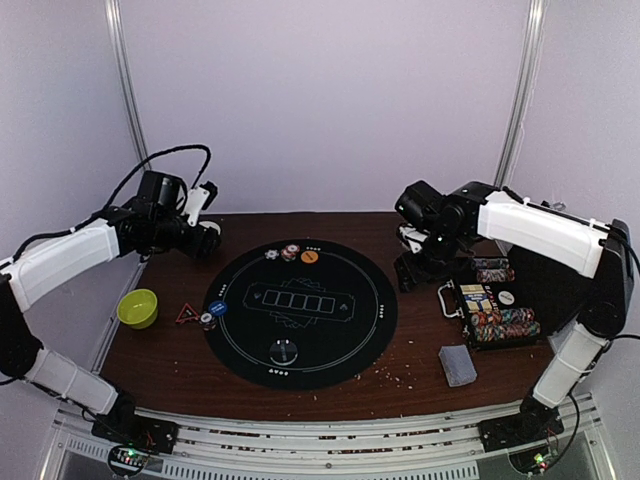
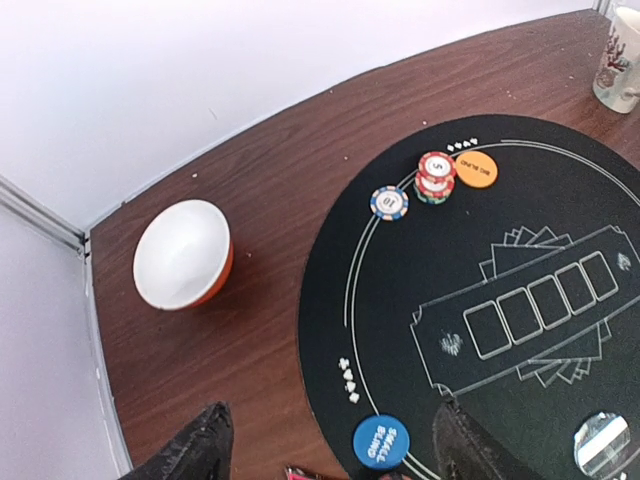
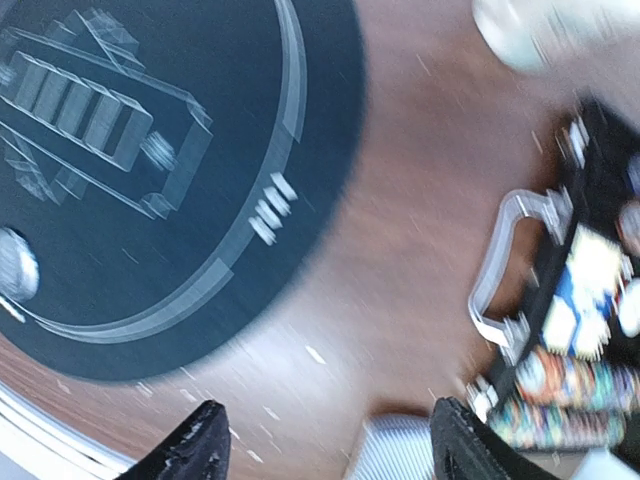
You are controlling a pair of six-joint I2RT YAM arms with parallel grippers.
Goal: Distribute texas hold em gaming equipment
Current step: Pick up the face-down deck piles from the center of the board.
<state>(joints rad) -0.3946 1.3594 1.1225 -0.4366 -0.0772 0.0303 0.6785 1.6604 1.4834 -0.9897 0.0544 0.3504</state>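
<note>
Top external view | striped chips (image 1: pixel 505 322) racked in case (image 1: pixel 449 300) right of mat (image 1: pixel 330 340); card deck (image 1: pixel 458 364) beside it, seemingly under right gripper (image 3: pixel 325 445) (blurred) | left gripper (image 2: pixel 335 445) likewise: jaws apart, empty | chips judged rigid, slick: pinch stack by edges

"SMALL BLIND" on blue disc (image 2: pixel 381 441), "5" on red striped chip (image 2: pixel 437 167)

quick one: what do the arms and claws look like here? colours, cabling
Both the left arm and right arm have white link shells with black joints and bases. A loose black cable loops above the left wrist. The left claw and right claw each have two matte black fingers. No readable markings.
</note>
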